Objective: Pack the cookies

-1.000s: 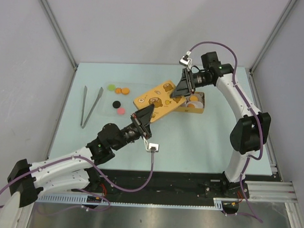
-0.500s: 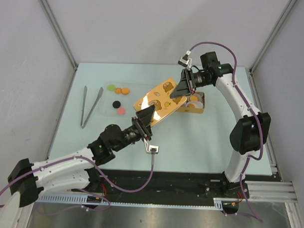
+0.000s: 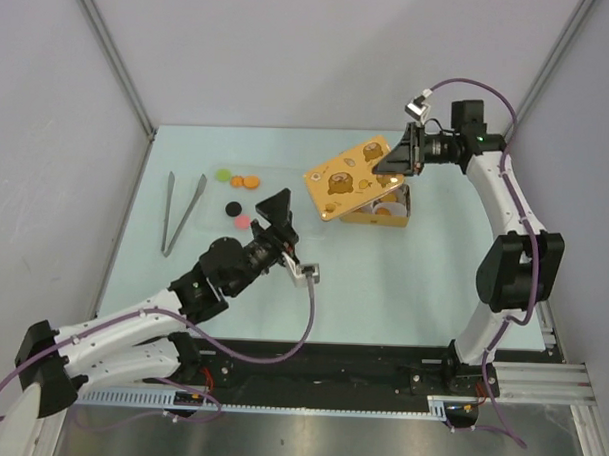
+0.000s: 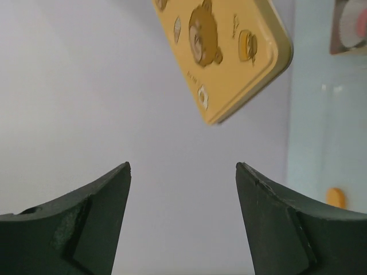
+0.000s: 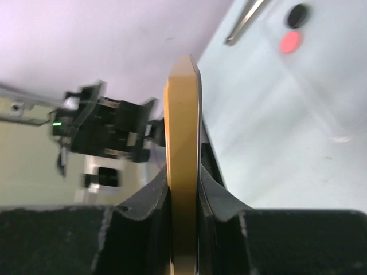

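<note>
The right fingers [image 3: 397, 157] are closed on the right edge of the yellow bear-print lid [image 3: 348, 178]. The lid is held clear of the table [image 3: 402, 291], printed face up and tilted, its low corner toward the left arm. It overhangs the open tin [image 3: 393, 215], which sits on the table just under the lid's right side. A white paper cup [image 3: 388, 204] shows inside the tin; its contents cannot be made out.

Right wrist view: the lid [image 5: 183, 172] is seen edge-on, clamped between both fingers, one against each face.

The left fingers [image 3: 276, 208] are spread apart with nothing between them. They are raised off the table, near the lid's low corner but not touching it. Left wrist view agrees — a wide gap, with the lid [image 4: 229, 51] ahead and apart.

The cookies lie loose on the table to the left of the lid, well apart from the tin:
- green [image 3: 221, 173]
- two orange [image 3: 245, 181], side by side
- black [image 3: 233, 209]
- pink-red [image 3: 243, 222], just beside the black one

The metal tongs [image 3: 182, 214] lie flat on the table, left of the cookies.
</note>
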Controlling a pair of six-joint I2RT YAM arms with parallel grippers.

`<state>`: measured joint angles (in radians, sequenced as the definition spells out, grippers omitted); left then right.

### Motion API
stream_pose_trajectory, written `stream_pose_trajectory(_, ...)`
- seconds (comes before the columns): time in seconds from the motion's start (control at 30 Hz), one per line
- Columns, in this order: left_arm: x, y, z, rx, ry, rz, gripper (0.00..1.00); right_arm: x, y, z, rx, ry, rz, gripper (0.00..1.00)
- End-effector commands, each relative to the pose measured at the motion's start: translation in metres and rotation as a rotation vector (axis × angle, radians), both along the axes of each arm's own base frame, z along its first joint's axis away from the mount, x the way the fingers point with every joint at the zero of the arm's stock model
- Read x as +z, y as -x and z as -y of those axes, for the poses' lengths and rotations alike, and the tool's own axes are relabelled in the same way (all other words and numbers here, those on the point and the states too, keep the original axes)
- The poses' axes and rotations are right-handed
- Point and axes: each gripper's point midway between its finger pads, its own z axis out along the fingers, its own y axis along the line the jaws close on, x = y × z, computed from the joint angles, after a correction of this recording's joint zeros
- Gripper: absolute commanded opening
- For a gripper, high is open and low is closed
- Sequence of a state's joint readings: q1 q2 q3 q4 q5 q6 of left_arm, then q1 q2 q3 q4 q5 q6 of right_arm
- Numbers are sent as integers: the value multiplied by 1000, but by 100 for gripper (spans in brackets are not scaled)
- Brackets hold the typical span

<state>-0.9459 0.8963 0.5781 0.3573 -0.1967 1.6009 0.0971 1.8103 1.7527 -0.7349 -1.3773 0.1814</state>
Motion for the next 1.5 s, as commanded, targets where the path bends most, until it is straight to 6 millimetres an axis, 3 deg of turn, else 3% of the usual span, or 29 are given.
stream_pose_trajectory(0.0,34,-25,-40,259,260,-263,79,19,-28,23,-186,13,103,2)
stream_pose_trajectory(0.1,43,-35,-54,357,379,-480,80,11,-43,34,-273,55,112,1)
stream_pose_trajectory(0.13,54,-33,-60,380,454,-560,80,7,-49,36,-307,75,111,2)
stream_pose_trajectory(0.17,48,-43,-66,429,472,-606,80,6,-51,38,-326,83,107,1)
stream_pose_trajectory(0.23,51,-43,-69,450,508,-689,80,-3,-59,40,-373,103,97,1)
stream_pose_trajectory(0.27,43,-47,-70,478,552,-741,80,-6,-60,42,-394,110,89,1)
stream_pose_trajectory(0.37,30,-49,-63,487,624,-854,80,-16,-70,46,-472,133,91,0)
stream_pose_trajectory(0.83,-20,-90,13,405,935,-1325,80,-61,-94,65,-710,200,67,0)
stream_pose_trajectory(0.97,-39,-108,35,398,975,-1420,80,-73,-98,62,-732,219,64,0)
stream_pose_trajectory(1.07,-41,-121,47,380,1007,-1477,80,-81,-101,59,-738,227,61,0)
stream_pose_trajectory(1.1,-59,-126,52,417,985,-1520,80,-81,-103,59,-745,218,61,0)
stream_pose_trajectory(1.13,-53,-130,57,400,999,-1537,80,-84,-103,58,-745,217,55,0)
stream_pose_trajectory(1.2,-68,-140,62,414,995,-1573,80,-88,-107,57,-750,208,56,0)
stream_pose_trajectory(1.27,-68,-149,69,410,996,-1577,80,-92,-109,56,-751,203,53,0)
stream_pose_trajectory(1.3,-79,-156,72,426,989,-1591,80,-96,-111,56,-752,202,39,0)
stream_pose_trajectory(1.47,-87,-180,86,412,1001,-1608,80,-107,-118,53,-746,192,26,0)
